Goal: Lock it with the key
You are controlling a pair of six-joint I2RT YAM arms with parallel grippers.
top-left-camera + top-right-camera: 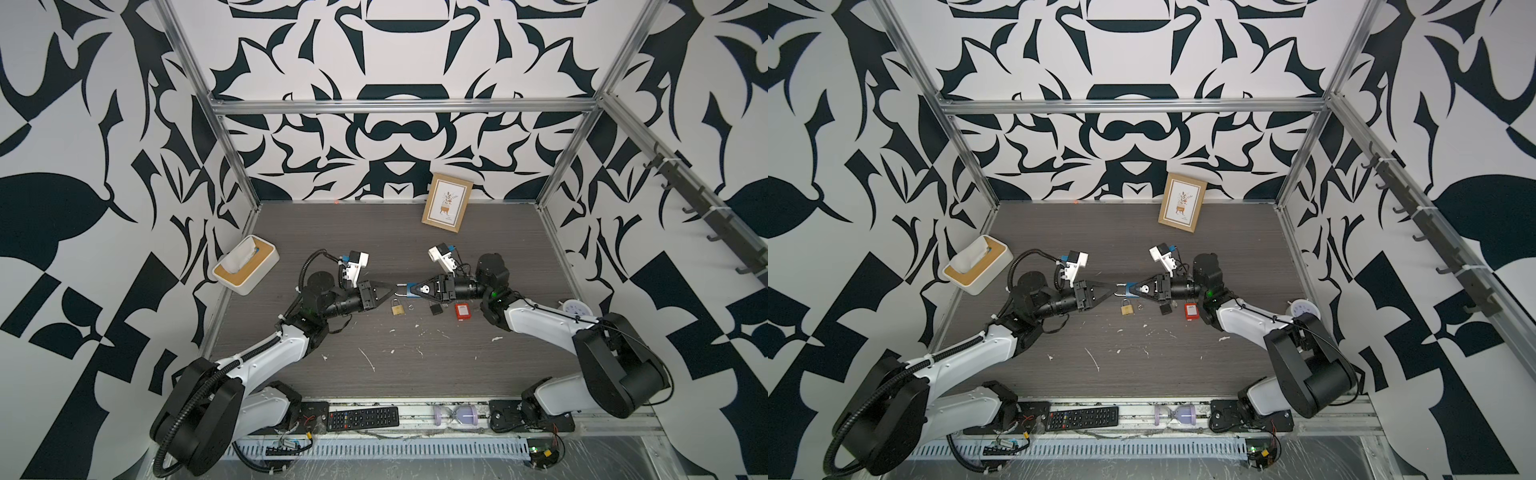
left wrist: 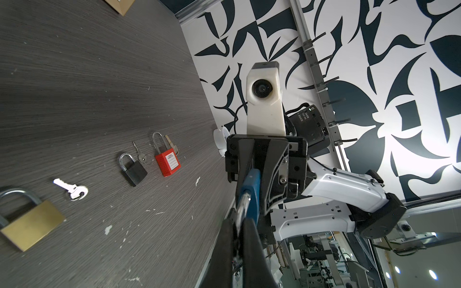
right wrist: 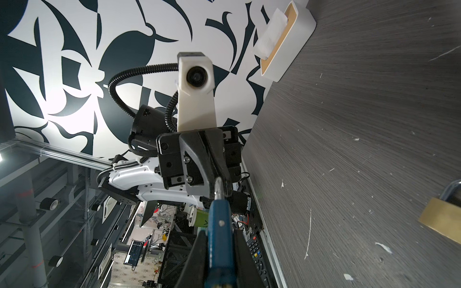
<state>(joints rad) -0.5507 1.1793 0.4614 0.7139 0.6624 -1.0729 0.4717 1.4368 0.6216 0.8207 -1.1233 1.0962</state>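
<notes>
We see both arms stretched low and near-level toward the middle, tips meeting nose to nose above the grey wood-grain table (image 1: 374,241). Right gripper (image 1: 417,289) is clamped on the blue-bodied padlock (image 3: 219,237). Its silver steel shackle (image 3: 218,185) points into the left gripper (image 1: 393,287), which is closed on it, as far as we can tell. Small silver key (image 2: 71,189) lies on the table betw. brass padlock (image 1: 397,309) & black padlock (image 1: 436,309).

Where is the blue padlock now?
In both top views the blue padlock is held over the table middle: body in the right gripper, shackle in the left gripper, brass padlock lying nearby.
</notes>
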